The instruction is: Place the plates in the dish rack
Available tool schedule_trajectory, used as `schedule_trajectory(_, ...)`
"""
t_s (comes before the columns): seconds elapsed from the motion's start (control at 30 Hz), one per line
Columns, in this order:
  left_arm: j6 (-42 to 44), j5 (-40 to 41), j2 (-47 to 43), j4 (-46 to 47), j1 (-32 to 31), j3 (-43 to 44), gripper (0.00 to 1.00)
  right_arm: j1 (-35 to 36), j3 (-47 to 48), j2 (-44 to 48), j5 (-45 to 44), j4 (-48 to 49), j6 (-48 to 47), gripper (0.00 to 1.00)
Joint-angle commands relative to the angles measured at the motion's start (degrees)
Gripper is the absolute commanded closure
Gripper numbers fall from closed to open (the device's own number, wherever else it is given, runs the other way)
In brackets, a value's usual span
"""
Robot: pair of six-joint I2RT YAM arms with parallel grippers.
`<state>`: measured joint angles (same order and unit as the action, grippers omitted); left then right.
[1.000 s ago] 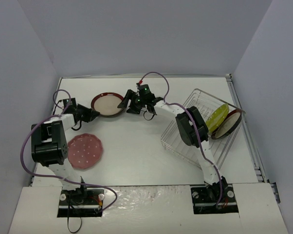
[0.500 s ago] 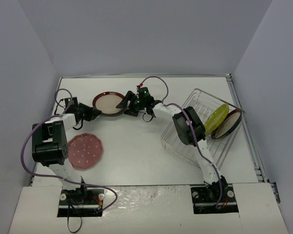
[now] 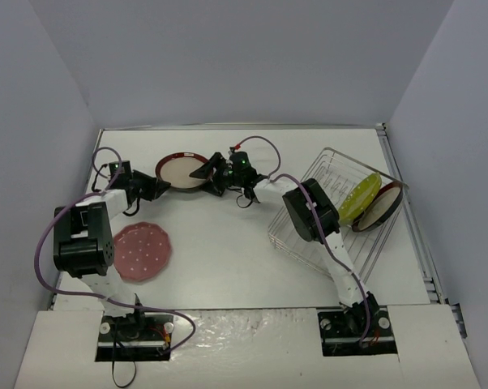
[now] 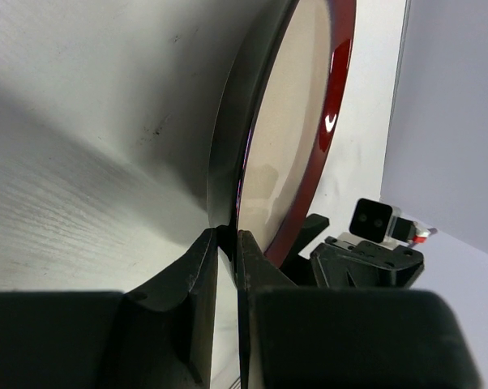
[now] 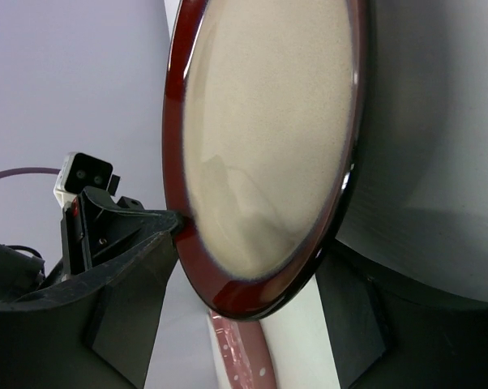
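Right arm closer to red-rimmed plate | white tabletop | grey walls

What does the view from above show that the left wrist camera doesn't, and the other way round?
Only from above: the dish rack with a yellow-green plate and a red-rimmed plate standing in it, and a pink plate flat on the table. Only the left wrist: the left gripper, fingers pinching the held plate at its rim, close up. Both: the held plate, also red-rimmed, with the right gripper at its opposite edge.
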<state>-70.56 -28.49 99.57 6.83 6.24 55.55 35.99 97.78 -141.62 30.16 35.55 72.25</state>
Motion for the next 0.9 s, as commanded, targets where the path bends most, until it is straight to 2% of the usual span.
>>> schedule_trajectory(0.0,-2.2,-4.6,-6.8,10.5,-0.9,1.6,1.00,0.9,-1.4,-0.4,1.3,12.2,7.4,0.34)
schedule_trajectory(0.43,-3.3,-4.9,-7.4,11.8,-1.7,0.4,1.00,1.6,-3.7,-2.3,-2.7,20.0,15.4,0.36)
schedule_trajectory(0.63,-3.5,-4.7,-8.2,11.6,-2.1,-0.2,1.00,2.0,-4.7,-1.8,-6.1,20.0,16.0,0.50)
schedule_trajectory(0.8,-4.2,-4.6,-8.7,12.5,-2.8,-0.9,1.00,2.6,-4.1,-2.4,-7.4,19.7,16.5,0.57)
schedule_trajectory(0.87,-4.1,-4.6,-9.0,12.5,-2.9,-1.1,1.00,2.8,-3.7,-2.7,-7.6,19.5,16.3,0.64)
